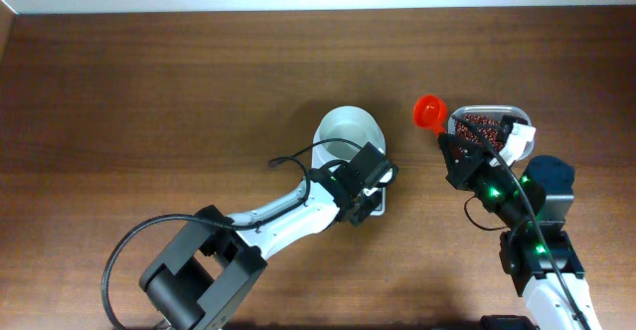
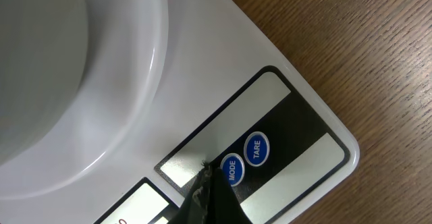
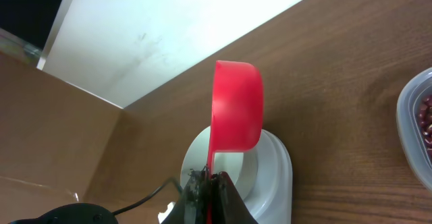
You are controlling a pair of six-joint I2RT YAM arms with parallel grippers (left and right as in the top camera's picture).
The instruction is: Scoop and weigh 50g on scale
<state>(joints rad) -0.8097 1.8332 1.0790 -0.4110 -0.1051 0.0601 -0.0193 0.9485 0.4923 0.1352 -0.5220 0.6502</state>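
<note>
The white scale (image 1: 376,207) sits mid-table with its round white bowl (image 1: 346,136) on top. My left gripper (image 1: 373,186) is shut and empty. Its tip (image 2: 206,177) rests on the scale's panel (image 2: 297,177), right beside the blue MODE button (image 2: 231,169), with the TARE button (image 2: 256,148) just past it. My right gripper (image 1: 449,143) is shut on the handle of the orange-red scoop (image 1: 429,110). The scoop (image 3: 236,106) is held in the air to the right of the scale (image 3: 273,177), and no beans show in it. The beans (image 1: 482,127) lie in a clear tub (image 1: 512,113).
The clear tub's rim (image 3: 413,126) is close on the right of the scoop. A black cable (image 1: 288,159) loops off the left arm beside the scale. Bare wooden tabletop (image 1: 149,101) stretches left and behind, ending at a white wall (image 3: 202,21).
</note>
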